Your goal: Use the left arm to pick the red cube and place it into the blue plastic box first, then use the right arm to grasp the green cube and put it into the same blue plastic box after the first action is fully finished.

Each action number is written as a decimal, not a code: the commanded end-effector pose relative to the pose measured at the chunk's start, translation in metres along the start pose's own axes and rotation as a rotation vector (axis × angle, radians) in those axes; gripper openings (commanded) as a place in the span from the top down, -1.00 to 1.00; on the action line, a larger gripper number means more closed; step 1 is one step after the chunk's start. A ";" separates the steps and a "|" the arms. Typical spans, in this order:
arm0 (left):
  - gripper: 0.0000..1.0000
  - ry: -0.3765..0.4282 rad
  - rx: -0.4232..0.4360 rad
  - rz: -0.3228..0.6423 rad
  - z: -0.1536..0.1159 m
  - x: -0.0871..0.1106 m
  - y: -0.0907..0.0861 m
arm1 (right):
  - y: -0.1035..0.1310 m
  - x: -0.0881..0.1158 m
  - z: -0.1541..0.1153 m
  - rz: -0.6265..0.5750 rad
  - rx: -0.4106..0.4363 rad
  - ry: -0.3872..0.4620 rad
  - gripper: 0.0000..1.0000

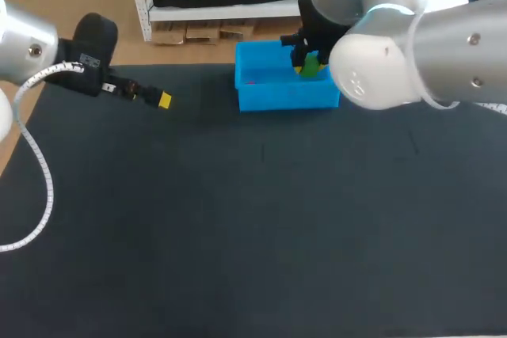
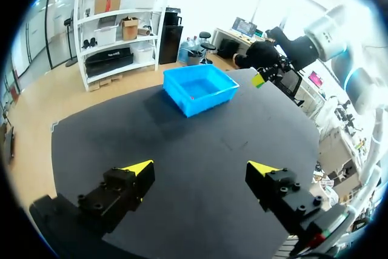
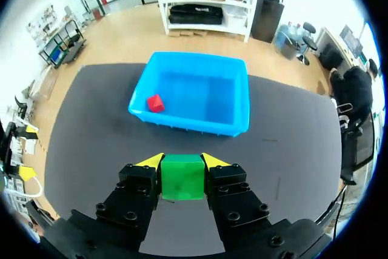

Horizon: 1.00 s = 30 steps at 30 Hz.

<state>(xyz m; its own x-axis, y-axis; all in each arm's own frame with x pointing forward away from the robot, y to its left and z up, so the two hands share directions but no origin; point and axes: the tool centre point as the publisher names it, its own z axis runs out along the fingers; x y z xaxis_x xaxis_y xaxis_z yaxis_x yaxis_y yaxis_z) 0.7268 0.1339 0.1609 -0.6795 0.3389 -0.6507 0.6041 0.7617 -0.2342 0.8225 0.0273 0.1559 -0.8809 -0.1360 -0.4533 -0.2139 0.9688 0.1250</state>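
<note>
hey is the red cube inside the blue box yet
Yes, inside: the red cube lies on the floor of the blue plastic box, near one corner.

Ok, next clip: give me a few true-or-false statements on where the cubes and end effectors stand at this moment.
1. The red cube lies inside the blue box. True.
2. The left end effector grips the red cube. False: it is open and empty.
3. The right end effector is shut on the green cube. True.
4. The green cube rests on the box floor. False: it is held between the right end effector's fingers.
</note>
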 end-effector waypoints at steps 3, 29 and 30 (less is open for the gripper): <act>-1.00 -0.004 0.005 0.002 0.001 0.000 0.001 | -0.005 0.006 -0.025 0.003 -0.055 -0.227 1.00; -1.00 -0.004 0.005 0.002 0.001 0.000 0.001 | -0.014 -0.015 -0.001 0.012 -0.110 -0.251 1.00; -1.00 -0.004 0.005 0.002 0.001 0.000 0.001 | -0.015 -0.018 0.002 0.012 -0.111 -0.249 1.00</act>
<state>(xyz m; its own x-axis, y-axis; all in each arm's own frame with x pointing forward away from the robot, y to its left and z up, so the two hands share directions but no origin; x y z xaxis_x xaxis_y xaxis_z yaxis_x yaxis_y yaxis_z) 0.7268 0.1339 0.1608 -0.6796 0.3389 -0.6507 0.6041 0.7617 -0.2342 0.8304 0.0113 0.1668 -0.7665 -0.0636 -0.6391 -0.2631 0.9388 0.2221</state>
